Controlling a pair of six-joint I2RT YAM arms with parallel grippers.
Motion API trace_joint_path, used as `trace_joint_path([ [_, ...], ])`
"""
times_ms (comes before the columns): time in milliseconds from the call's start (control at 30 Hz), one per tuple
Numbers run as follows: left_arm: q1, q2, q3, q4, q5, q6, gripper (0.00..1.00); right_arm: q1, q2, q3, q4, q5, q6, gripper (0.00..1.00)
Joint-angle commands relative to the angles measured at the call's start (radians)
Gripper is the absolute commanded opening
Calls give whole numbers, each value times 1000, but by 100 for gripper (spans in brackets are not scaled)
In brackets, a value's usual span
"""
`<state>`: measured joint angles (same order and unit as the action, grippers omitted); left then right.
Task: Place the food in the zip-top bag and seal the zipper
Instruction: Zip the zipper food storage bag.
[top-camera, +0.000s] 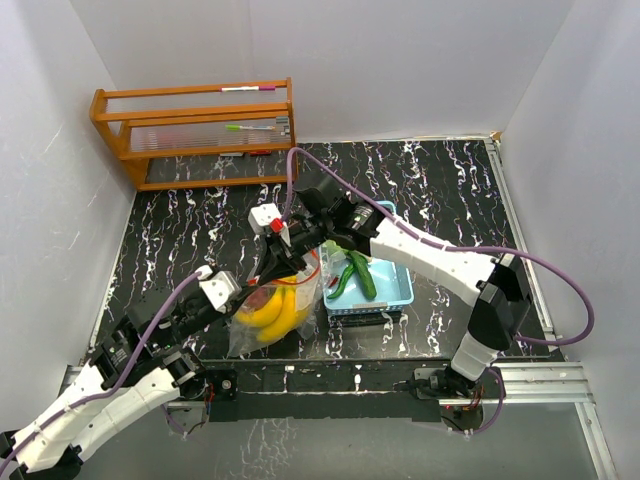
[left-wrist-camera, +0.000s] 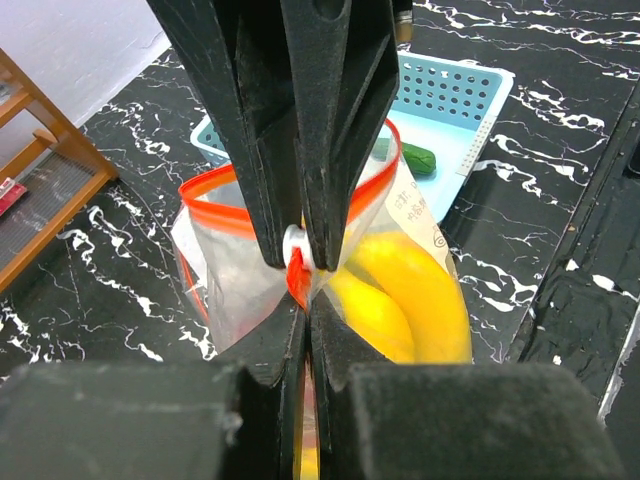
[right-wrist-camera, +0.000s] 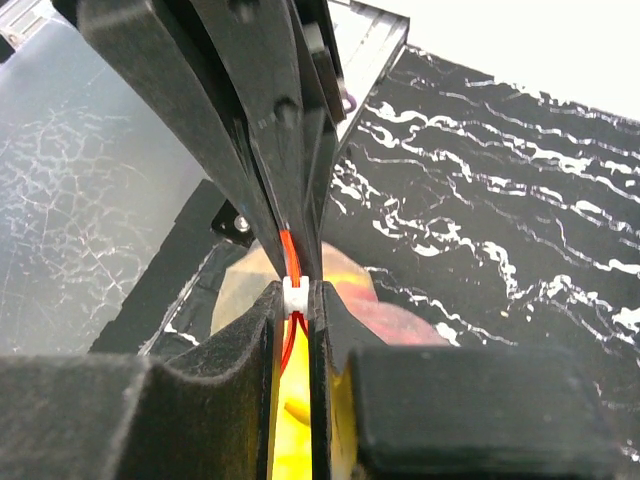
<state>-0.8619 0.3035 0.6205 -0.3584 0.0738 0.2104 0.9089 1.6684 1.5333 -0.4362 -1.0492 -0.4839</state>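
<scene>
The only bag in view is a clear bag (top-camera: 272, 310) with a red-orange zipper (left-wrist-camera: 215, 190). Yellow banana-like pieces (left-wrist-camera: 410, 300) and a pinkish piece (right-wrist-camera: 420, 325) show through it. It stands left of the blue basket (top-camera: 395, 290). My left gripper (top-camera: 252, 288) (left-wrist-camera: 305, 300) is shut on the end of the red-orange strip. My right gripper (top-camera: 268, 268) (right-wrist-camera: 293, 300) is shut on the white slider (right-wrist-camera: 293, 295) right beside it. The bag's mouth loops open behind the slider. Long green pepper-like pieces (top-camera: 355, 275) lie in the basket, and one shows in the left wrist view (left-wrist-camera: 415, 158).
A wooden rack (top-camera: 195, 130) with markers stands at the back left against the wall, and it also shows in the left wrist view (left-wrist-camera: 40, 170). The blue basket's rim (left-wrist-camera: 460, 100) lies just beyond the bag. White walls enclose the black marbled table (top-camera: 450, 190).
</scene>
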Motion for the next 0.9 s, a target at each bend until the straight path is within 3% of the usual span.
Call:
trace_joint_path([
  [0,-4,-43,59,12,-20,14,0,-72,-52,-43,16,80,10,8],
  [333,-5,-42,79,40,-57,19,0,-108,-72,-87,1,123,14,8],
  [633,-4,-133,49,217,-369,47,0,-195,-138,-196,15,158,38,8],
  [867,-5,-101,47,390,-645,136,0,-253,-187,-286,49,161,69,8],
])
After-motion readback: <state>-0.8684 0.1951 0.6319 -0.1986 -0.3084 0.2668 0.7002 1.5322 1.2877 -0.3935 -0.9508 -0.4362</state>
